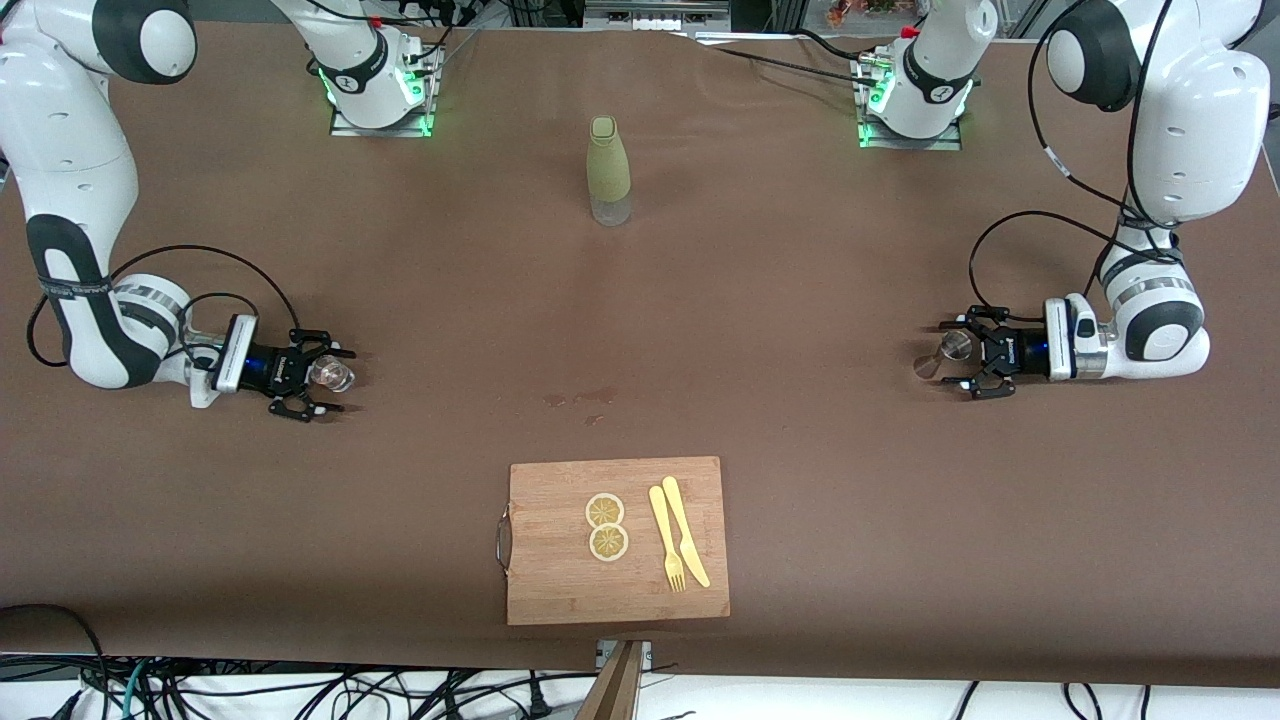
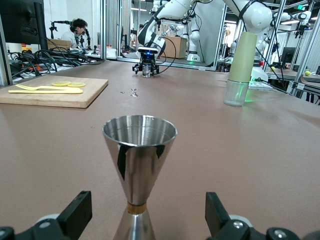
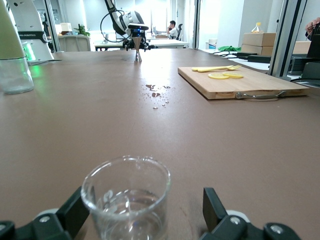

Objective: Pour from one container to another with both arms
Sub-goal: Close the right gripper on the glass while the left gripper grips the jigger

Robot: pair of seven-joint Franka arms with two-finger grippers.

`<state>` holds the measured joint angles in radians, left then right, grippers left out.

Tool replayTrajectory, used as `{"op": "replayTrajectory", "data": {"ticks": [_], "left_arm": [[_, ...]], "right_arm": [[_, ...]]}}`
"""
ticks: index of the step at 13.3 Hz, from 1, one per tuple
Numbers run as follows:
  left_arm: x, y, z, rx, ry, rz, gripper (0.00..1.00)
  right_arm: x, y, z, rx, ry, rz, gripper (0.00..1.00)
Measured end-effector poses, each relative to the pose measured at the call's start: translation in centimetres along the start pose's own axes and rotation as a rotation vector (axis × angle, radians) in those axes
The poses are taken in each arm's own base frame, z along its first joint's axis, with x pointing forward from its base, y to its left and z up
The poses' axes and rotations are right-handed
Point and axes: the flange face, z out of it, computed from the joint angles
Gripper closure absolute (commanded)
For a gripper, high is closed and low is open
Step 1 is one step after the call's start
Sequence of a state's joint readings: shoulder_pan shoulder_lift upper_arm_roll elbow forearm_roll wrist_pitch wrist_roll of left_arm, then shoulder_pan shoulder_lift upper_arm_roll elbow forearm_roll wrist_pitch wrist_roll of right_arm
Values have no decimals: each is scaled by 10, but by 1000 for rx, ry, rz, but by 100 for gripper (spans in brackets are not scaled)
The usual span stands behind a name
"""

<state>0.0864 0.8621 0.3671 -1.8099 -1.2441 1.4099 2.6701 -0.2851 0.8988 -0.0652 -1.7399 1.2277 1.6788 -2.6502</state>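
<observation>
With both claws open, left claw flanks upright jigger; right claw flanks upright glass.

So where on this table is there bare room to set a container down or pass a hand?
Bare brown table runs between the bottle and the cutting board, apart from small wet spots. Free strips also flank the board. It is crowded at both ends: the open right gripper surrounds a small glass, the open left gripper a metal jigger.
</observation>
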Motion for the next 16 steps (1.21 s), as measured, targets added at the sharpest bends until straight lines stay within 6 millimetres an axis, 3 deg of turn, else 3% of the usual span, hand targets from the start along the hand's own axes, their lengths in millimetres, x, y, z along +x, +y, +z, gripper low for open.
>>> {"op": "replayTrajectory", "data": {"ticks": [1, 2, 4, 6, 8, 9, 14, 16], "left_arm": [[0, 0, 1, -1, 0, 1, 2], [0, 0, 1, -2, 1, 3, 8], [1, -1, 3, -6, 1, 7, 9], [2, -1, 5, -10, 1, 9, 11], [2, -1, 6, -13, 5, 11, 23], [3, -1, 7, -15, 8, 12, 24], [5, 0, 5, -17, 17, 20, 22], [5, 0, 3, -16, 16, 20, 28]], "right_arm": [[-1, 0, 4, 1, 3, 3, 4], [-2, -1, 6, 3, 4, 4, 18], [-2, -1, 7, 4, 4, 5, 59], [-2, -1, 7, 2, 5, 5, 76], [-2, -1, 7, 2, 5, 5, 90], [-2, -1, 7, 1, 5, 5, 97], [-1, 0, 7, 3, 13, 4, 100], [3, 2, 12, 12, 33, 7, 100]]}}
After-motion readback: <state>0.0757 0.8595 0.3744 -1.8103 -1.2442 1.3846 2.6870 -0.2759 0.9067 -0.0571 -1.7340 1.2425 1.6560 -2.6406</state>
